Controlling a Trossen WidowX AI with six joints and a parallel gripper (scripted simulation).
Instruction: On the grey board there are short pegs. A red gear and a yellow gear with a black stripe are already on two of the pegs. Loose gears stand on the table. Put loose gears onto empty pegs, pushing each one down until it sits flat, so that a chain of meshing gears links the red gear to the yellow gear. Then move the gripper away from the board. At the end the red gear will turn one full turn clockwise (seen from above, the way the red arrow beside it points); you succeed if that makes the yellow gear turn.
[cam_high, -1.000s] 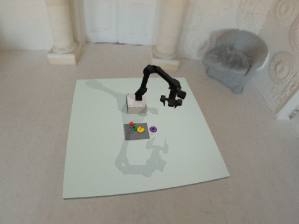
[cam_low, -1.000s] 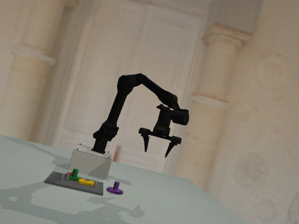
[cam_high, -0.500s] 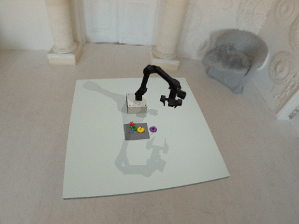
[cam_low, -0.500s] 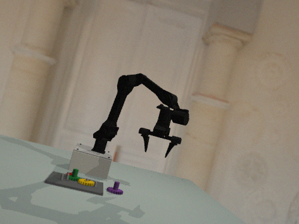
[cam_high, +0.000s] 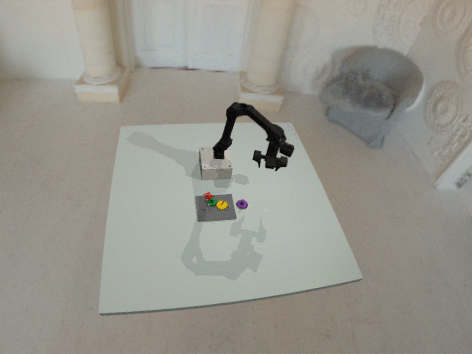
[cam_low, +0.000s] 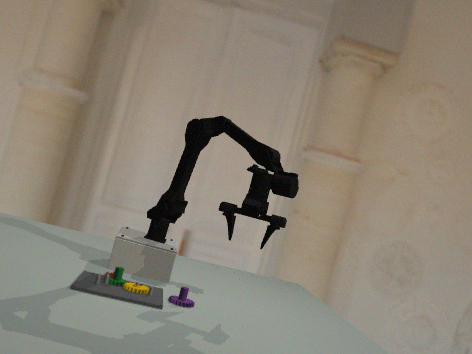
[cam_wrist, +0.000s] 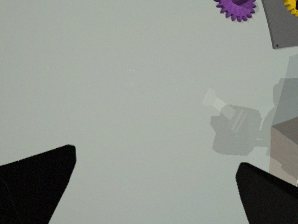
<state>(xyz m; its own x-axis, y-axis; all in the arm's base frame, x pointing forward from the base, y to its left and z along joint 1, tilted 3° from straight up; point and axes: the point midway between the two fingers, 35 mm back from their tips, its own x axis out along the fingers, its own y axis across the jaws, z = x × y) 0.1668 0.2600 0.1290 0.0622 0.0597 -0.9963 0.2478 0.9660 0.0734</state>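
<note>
Our claw (cam_high: 267, 167) (cam_low: 245, 244) (cam_wrist: 156, 155) is spread wide. If the green gear (cam_high: 212, 202) (cam_low: 118, 281) sits crooked, our yellow gear (cam_high: 222, 205) (cam_low: 136, 288) (cam_wrist: 294, 7) might not turn.

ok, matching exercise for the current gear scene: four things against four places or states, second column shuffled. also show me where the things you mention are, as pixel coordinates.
Things
1. green gear (cam_high: 212, 202) (cam_low: 118, 282)
2. purple gear (cam_high: 242, 204) (cam_low: 181, 301) (cam_wrist: 237, 9)
3. gripper (cam_high: 267, 165) (cam_low: 245, 244) (cam_wrist: 160, 165)
4. grey board (cam_high: 216, 216) (cam_low: 88, 291) (cam_wrist: 280, 30)

Places or states
A. on the table, off the board
B. lying on the table, carrying the yellow gear (cam_high: 222, 205) (cam_low: 136, 288) (cam_wrist: 292, 7)
C. open, raised above the table
D. on the board, between red and yellow gears

Pairs
1-D, 2-A, 3-C, 4-B
</note>
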